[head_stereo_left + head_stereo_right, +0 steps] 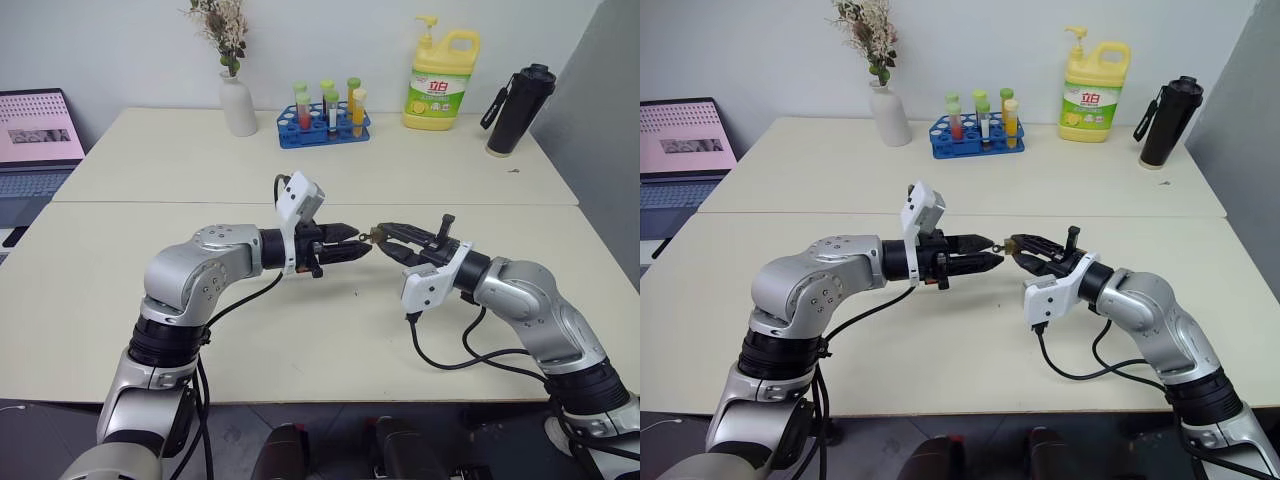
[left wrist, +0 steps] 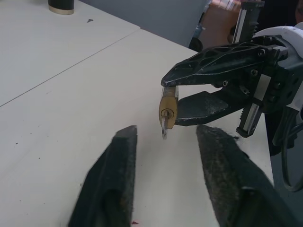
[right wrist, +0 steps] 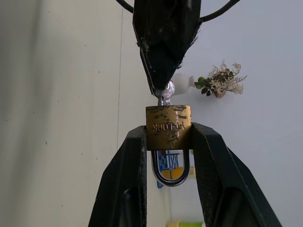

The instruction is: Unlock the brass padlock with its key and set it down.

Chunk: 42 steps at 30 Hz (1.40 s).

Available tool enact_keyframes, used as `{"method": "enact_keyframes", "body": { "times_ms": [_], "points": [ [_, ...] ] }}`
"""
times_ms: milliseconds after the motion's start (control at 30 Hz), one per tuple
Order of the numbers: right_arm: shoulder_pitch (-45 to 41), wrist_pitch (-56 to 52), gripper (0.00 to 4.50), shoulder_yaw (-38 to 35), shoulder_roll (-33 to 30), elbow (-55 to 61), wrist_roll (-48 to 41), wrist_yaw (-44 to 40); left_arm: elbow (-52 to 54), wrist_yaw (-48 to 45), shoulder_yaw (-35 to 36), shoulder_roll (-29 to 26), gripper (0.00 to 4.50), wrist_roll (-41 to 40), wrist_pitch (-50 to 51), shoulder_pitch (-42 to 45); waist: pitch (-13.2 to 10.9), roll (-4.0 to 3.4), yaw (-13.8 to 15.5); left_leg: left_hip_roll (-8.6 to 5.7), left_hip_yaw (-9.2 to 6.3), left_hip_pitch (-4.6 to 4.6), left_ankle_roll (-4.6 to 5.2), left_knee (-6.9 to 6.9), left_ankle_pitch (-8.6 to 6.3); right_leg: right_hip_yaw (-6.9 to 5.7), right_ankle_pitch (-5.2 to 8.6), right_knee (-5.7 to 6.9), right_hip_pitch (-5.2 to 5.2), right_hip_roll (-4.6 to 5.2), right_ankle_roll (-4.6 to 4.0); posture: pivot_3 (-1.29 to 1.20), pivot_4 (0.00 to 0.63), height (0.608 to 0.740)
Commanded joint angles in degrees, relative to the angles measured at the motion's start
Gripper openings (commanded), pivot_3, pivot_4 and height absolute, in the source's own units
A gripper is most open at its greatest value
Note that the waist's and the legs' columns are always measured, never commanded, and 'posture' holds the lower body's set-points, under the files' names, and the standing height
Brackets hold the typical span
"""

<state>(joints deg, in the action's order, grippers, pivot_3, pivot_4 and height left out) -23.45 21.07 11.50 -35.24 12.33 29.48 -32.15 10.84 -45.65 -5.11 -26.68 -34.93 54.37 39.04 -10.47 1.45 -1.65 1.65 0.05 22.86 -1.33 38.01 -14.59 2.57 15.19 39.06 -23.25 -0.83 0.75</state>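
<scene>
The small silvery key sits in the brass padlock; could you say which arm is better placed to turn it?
Left, probably: the left claw is closing on the small silvery key at its head, while the right claw clamps the squarish brass padlock by its body.

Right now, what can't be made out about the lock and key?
- Head of the key: right wrist view, partly covered by the left gripper.
- Shackle of the brass padlock: left wrist view, behind the right gripper.
- Whether it is unlocked: eye views, too small.
</scene>
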Motion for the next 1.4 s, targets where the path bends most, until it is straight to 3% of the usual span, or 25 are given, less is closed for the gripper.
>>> {"method": "enact_keyframes", "body": {
  "times_ms": [33,100,433,633,800,1033,1267,1400],
  "points": [
    [-0.7,0.8,0.93,-0.5,-0.1,1.8,-1.5,0.5,0.5,0.0,0.9,0.7,0.65,-0.3,-1.7,1.3,0.0,0.00,0.0,0.00,0.01,0.00,0.00,0.00,0.00,0.00,0.00,0.00,0.00,0.00,0.00,0.00,0.150,0.740],
    [-0.6,0.7,0.93,-0.5,-0.1,1.7,-1.8,0.3,0.6,-0.1,0.7,0.7,0.01,-0.3,-1.9,1.2,0.0,0.00,0.0,0.00,0.00,0.00,0.00,0.00,0.00,0.00,0.00,0.00,0.00,0.00,0.00,0.00,0.150,0.740],
    [-0.6,0.6,0.93,-0.3,-0.3,1.7,-2.2,0.1,1.2,-0.6,-0.1,0.2,0.00,0.4,-3.3,0.9,0.0,0.00,0.0,0.00,0.00,0.00,0.00,0.00,0.00,0.01,0.00,0.00,0.00,0.00,-0.01,0.00,0.150,0.740],
    [0.2,-1.7,0.93,0.0,0.9,2.5,-4.6,-1.2,4.8,-7.4,-8.5,-5.4,0.00,13.7,-24.5,-2.2,0.0,0.00,0.0,0.02,0.03,-0.02,-0.01,-0.03,0.00,0.04,-0.09,-0.01,0.00,0.00,-0.16,0.00,0.150,0.740],
    [0.4,-3.1,0.93,0.0,1.3,3.1,-5.8,-1.6,2.6,-8.7,-11.2,-6.2,0.00,21.4,-37.1,-3.0,0.0,0.00,0.1,-0.01,0.05,-0.01,0.01,-0.01,0.00,0.05,-0.12,-0.02,0.00,0.00,-0.21,0.00,0.150,0.740],
    [0.3,-4.2,0.93,0.1,1.5,3.3,-6.5,-1.9,-0.1,-8.7,-11.1,-4.5,0.00,25.3,-43.6,-2.8,0.0,0.00,0.0,-0.02,0.07,0.01,0.02,0.00,-0.01,0.02,-0.01,-0.03,0.00,-0.01,-0.03,0.00,0.150,0.740],
    [0.3,-4.5,0.93,0.3,1.5,3.4,-6.6,-1.8,1.3,-8.1,-7.1,-1.5,0.00,17.4,-29.5,-2.5,0.0,0.00,0.0,0.00,0.05,0.01,0.02,0.00,-0.01,-0.01,0.01,-0.01,0.00,-0.02,0.01,0.00,0.150,0.740],
    [0.3,-4.2,0.93,0.3,1.3,3.2,-6.6,-1.8,1.2,-6.9,-4.8,-0.8,0.89,13.7,-22.1,-1.6,0.0,0.00,0.0,0.00,0.02,0.01,0.02,0.00,-0.01,-0.02,0.01,0.00,0.00,-0.03,0.02,0.00,0.150,0.740]
  ]
}}
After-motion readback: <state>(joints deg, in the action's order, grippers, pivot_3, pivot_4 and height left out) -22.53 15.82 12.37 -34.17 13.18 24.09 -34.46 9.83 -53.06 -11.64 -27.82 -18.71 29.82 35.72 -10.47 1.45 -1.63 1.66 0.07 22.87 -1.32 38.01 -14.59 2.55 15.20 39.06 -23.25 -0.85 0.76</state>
